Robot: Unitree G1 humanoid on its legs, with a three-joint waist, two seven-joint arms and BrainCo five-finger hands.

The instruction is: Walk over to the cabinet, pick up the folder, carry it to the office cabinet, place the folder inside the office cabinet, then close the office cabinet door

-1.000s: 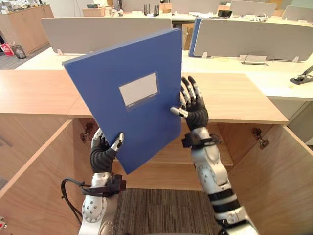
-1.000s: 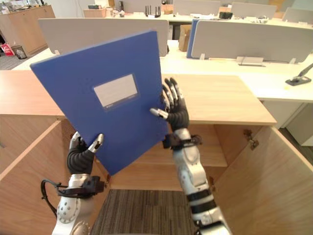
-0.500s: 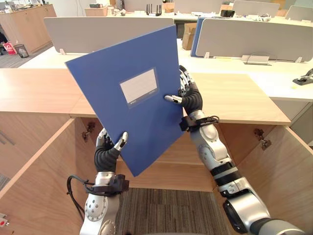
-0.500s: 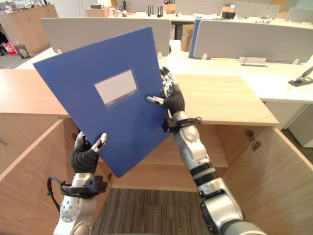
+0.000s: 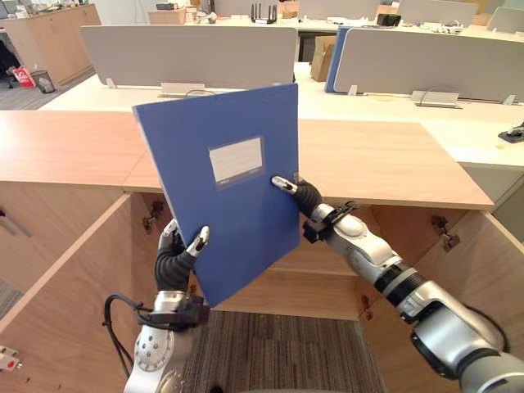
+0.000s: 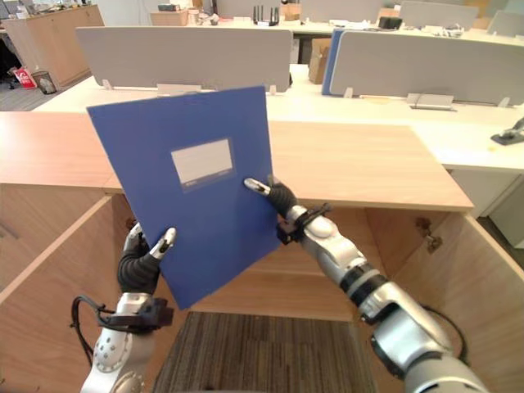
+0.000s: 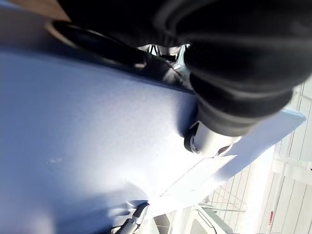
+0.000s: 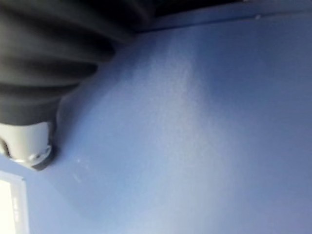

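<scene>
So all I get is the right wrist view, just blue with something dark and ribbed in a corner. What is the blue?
Observer: A blue folder, held up tilted before a wooden cabinet with its doors open.
Operator: What's holding it?
Observer: The right hand pinches its right edge, thumb on the front.
Operator: Only that one?
Observer: No, the left hand grips the lower left edge, thumb over the front.

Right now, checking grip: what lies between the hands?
The blue folder, held by left hand and right hand at opposite edges, in the left eye view.
</scene>
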